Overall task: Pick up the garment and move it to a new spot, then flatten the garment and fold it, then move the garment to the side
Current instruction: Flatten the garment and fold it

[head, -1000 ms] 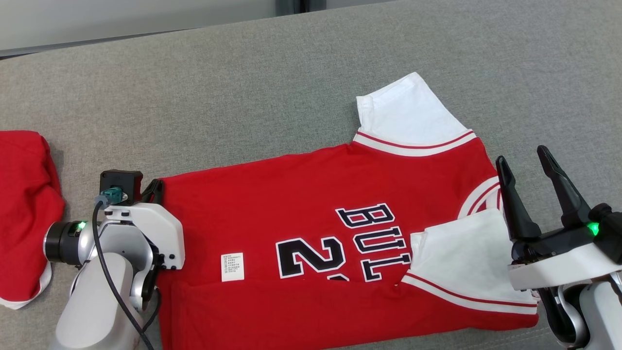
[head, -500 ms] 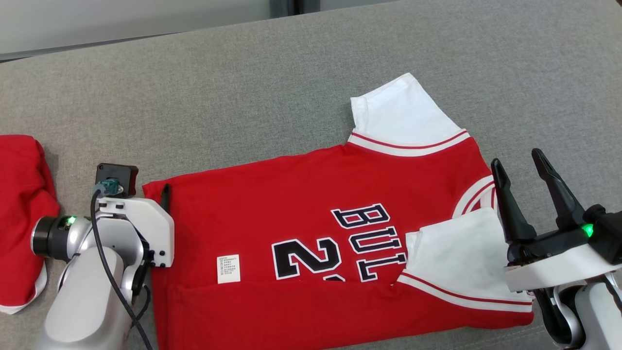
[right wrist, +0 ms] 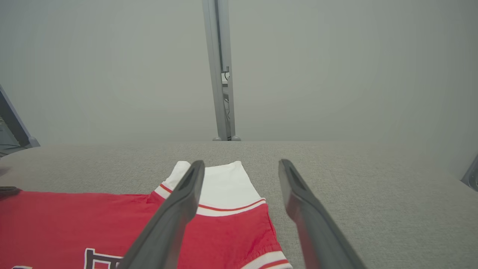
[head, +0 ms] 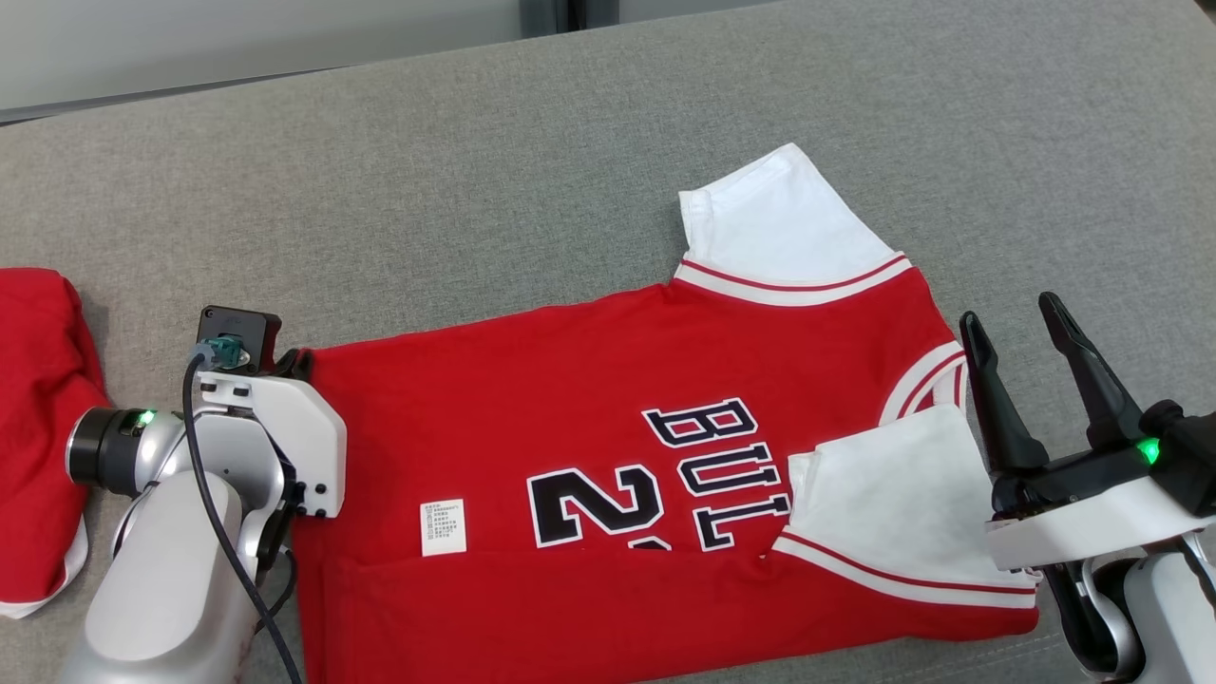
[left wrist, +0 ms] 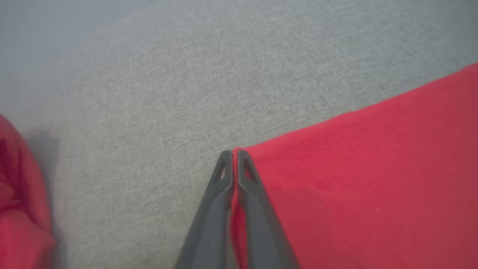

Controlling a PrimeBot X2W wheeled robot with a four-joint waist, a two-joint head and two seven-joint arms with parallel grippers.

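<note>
The garment point(head: 589, 380) is a red jersey with white sleeves and dark lettering, spread flat on the grey fabric surface point(head: 475, 171). Its near hem is folded up and its near white sleeve point(head: 893, 494) is folded over the chest. My left gripper point(head: 302, 366) sits at the jersey's far left corner. In the left wrist view the left gripper point(left wrist: 232, 153) is shut, with a strip of the red garment point(left wrist: 354, 168) pinched between its fingers. My right gripper point(head: 1012, 318) stands open just right of the collar end, holding nothing. The right wrist view shows the right gripper point(right wrist: 242, 166) open above the garment point(right wrist: 224, 231).
Another red garment point(head: 38, 427) lies bunched at the left edge, close to my left forearm, and its red fabric point(left wrist: 18, 209) borders the left wrist view. Bare grey surface stretches beyond the jersey to a pale wall with a grey post point(right wrist: 220, 67).
Half a second ago the left gripper stood open at the hem corner; it is now shut on that corner again. The right gripper has stayed open and still.
</note>
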